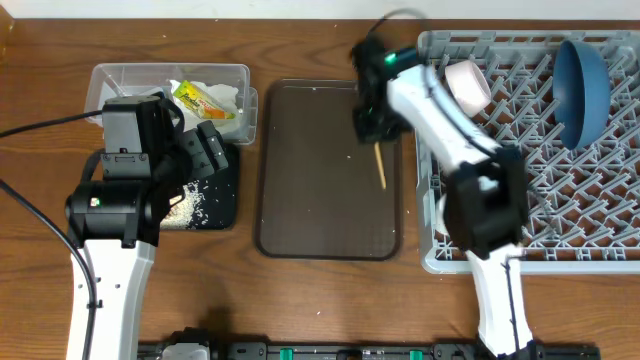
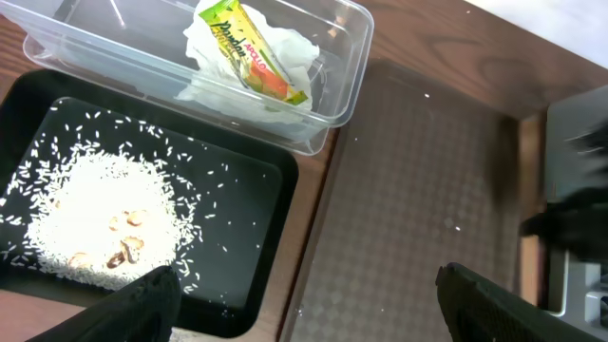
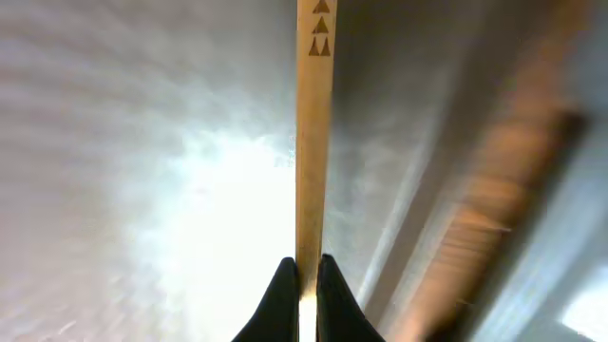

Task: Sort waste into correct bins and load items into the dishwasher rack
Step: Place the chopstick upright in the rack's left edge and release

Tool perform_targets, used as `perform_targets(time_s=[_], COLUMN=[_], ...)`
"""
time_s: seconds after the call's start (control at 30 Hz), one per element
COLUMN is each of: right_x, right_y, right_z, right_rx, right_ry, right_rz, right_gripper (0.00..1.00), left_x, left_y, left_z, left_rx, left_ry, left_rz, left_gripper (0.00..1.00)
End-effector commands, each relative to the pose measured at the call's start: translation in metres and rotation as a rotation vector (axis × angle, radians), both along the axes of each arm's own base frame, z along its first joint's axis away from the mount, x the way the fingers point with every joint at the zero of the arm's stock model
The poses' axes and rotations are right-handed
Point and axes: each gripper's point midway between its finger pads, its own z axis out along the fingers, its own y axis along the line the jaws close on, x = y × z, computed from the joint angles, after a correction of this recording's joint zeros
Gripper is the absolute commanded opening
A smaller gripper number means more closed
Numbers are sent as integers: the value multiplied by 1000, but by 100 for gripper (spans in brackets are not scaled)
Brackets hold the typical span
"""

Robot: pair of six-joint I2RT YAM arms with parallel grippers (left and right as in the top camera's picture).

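Note:
My right gripper (image 1: 372, 135) is shut on a wooden chopstick (image 1: 380, 165) over the right side of the brown serving tray (image 1: 310, 180); in the right wrist view the chopstick (image 3: 311, 142) runs up from between the fingertips (image 3: 306, 275). My left gripper (image 2: 304, 294) is open and empty above the black tray (image 1: 222, 195), which holds white rice scraps (image 2: 95, 214). The clear tub (image 1: 110, 85) holds napkins (image 2: 285, 52) and the yellow-green wrapper (image 2: 249, 52). The grey dishwasher rack (image 1: 570, 200) holds the dark blue bowl (image 1: 582, 85) and a cream bowl (image 1: 468, 85).
The brown serving tray also shows in the left wrist view (image 2: 418, 190), right of the black tray (image 2: 237, 190). The right arm reaches across the rack's left edge. Bare wooden tabletop lies along the front.

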Motion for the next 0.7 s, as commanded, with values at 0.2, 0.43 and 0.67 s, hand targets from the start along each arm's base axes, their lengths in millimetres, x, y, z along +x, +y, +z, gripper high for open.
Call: perform_targets(time_s=[0.2,0.43,0.67], right_x=[29,33,44], right_y=[-125,-147,-127], right_z=[193,155,99], right_rx=[-104,-114,-48], right_ry=[-486,-386,-289], right_rz=[-62,-54,-23], right_gripper=[1,1,1], left_x=[2,2,2], left_y=[3,3,3], left_z=[8,8,8], left_rx=[9,9,9], left_ry=[-19,-19,-19], left_rz=[5,5,5], left_gripper=[89,89,89])
